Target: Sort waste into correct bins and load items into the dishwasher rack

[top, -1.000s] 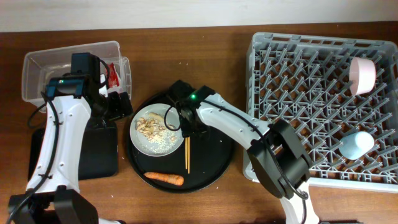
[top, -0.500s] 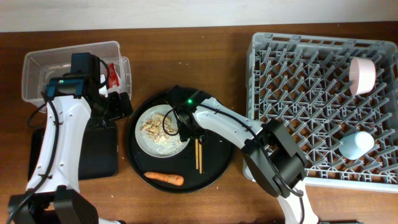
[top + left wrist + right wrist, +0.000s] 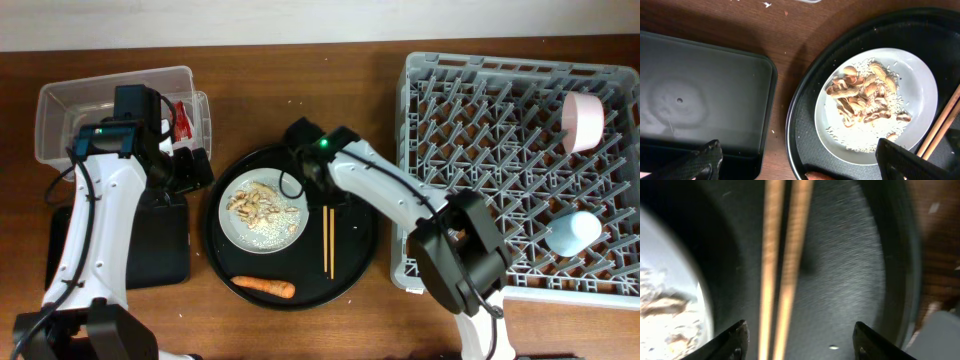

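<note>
A grey-white plate (image 3: 262,212) with beige food scraps (image 3: 256,203) lies on the round black tray (image 3: 355,262). Wooden chopsticks (image 3: 328,242) lie on the tray right of the plate, and an orange carrot (image 3: 265,287) lies near its front. My right gripper (image 3: 314,188) is open just above the chopsticks' far end; in the right wrist view the chopsticks (image 3: 782,255) run between its open fingers (image 3: 802,340). My left gripper (image 3: 802,162) is open and empty, between the flat black tray (image 3: 690,100) and the plate (image 3: 920,95). The red wrapper (image 3: 183,118) is in the clear tub (image 3: 100,100). I cannot make out the tissue.
The grey rack (image 3: 480,140) fills the right side and holds a pinkish bowl (image 3: 583,120) and a light blue cup (image 3: 572,232). The flat black tray (image 3: 150,245) lies in front of the clear tub. The rack's corner (image 3: 940,335) shows close to my right gripper.
The chopsticks have slid to the right on the round tray, away from the plate's edge. My right gripper has moved right and farther back. The left arm has not moved.
</note>
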You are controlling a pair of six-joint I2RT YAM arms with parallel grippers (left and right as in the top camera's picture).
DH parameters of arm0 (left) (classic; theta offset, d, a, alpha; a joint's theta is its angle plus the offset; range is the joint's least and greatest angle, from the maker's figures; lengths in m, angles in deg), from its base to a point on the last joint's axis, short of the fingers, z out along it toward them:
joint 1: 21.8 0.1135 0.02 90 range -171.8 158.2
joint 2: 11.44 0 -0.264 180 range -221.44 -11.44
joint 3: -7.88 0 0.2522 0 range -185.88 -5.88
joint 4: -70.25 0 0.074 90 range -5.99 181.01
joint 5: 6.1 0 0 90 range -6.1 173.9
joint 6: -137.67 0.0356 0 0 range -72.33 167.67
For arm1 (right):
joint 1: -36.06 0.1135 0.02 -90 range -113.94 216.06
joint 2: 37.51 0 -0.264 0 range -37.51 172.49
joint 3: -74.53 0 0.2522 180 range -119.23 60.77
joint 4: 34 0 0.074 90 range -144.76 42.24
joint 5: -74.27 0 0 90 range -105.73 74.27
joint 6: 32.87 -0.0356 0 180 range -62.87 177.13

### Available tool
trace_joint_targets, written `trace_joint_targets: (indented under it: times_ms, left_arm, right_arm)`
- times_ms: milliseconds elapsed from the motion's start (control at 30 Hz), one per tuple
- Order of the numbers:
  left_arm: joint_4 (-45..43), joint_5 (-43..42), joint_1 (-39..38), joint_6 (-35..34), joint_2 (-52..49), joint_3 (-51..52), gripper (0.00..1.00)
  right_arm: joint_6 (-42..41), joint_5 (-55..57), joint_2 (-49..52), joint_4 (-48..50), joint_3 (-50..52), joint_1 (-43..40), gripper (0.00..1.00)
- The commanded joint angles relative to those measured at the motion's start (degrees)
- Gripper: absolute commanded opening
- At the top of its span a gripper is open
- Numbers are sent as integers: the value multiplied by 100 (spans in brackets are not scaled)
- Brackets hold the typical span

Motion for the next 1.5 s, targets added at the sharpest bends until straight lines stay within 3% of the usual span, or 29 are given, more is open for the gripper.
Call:
trace_joint_targets:
  times_ms: [0,700,800,967,1100,1233,1333,1467]
  left_arm:
    - [7,-24,-17,-17,92,17,97]
    - [7,-22,-57,-17,92,17,98]
    - [9,-22,-57,-17,92,17,97]
    - [9,-24,-57,-17,92,17,97]
    - [9,-22,-57,-17,92,17,98]
    - [7,-22,-57,-17,92,17,98]
    - [9,-24,-57,-17,92,17,98]
    - [4,-24,-57,-17,92,17,98]
  right_arm:
    - [-31,-17,-155,-90,-116,-127,66]
    - [-175,-295,-4,675,957,-122,66]
    - [-332,-398,-4,675,973,-120,20]
    - [-328,-776,-7,673,970,-122,4]
    - [-138,-828,-186,483,787,-238,4]
    - [490,-748,-1187,59,306,-728,4]
    - [970,-743,-1987,-28,299,-1436,4]
    - [1440,-728,-2076,-522,367,-2339,4]
